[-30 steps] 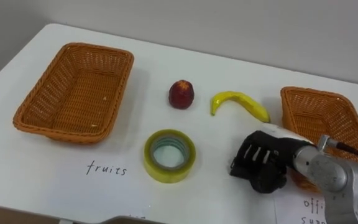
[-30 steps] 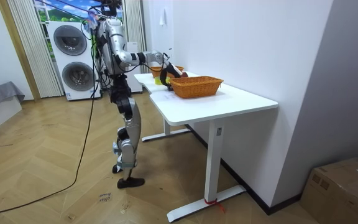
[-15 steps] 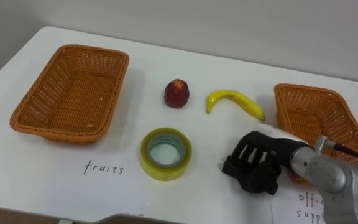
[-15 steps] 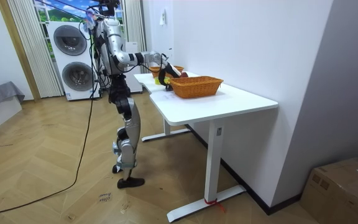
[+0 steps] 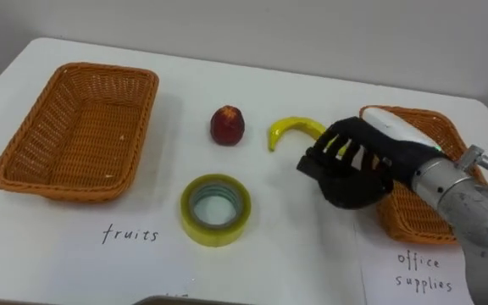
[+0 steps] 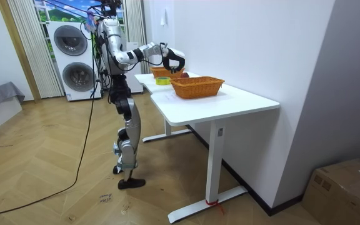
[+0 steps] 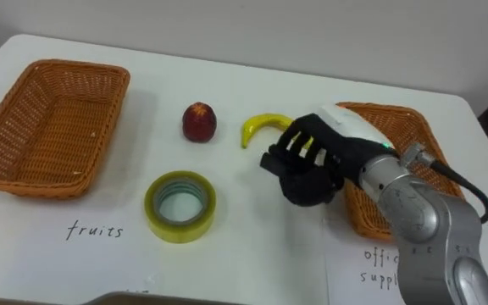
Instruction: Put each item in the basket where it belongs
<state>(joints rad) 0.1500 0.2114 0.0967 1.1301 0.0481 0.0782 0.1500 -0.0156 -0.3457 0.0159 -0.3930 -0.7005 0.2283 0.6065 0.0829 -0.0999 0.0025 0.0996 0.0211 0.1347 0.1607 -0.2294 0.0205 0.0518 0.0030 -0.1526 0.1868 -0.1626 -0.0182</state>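
A yellow banana point(image 5: 286, 129) lies at the table's middle, and my right hand point(image 5: 347, 166) hovers above its right end, hiding that end. The fingers are loosely bent, the dark palm faces left, and a dark object is in it. A red fruit point(image 5: 226, 124) sits left of the banana. A yellow tape roll point(image 5: 215, 209) lies flat nearer the front edge. The wicker fruit basket point(image 5: 139, 134) stands empty at the left. The office supplies basket point(image 5: 439, 119) stands at the right, partly behind my forearm. In the room view the right hand point(image 6: 174, 60) is raised above the table.
A handwritten "fruits" label point(image 5: 130, 233) lies before the left basket, and an "office supplies" paper point(image 5: 426, 271) before the right one. The white table point(image 5: 295, 246) ends at a wall behind. The robot stands at the table's end on the room view's left.
My right hand has lifted off the table in front of the right basket and moved up and back over the banana's right end. The camera has shifted a little.
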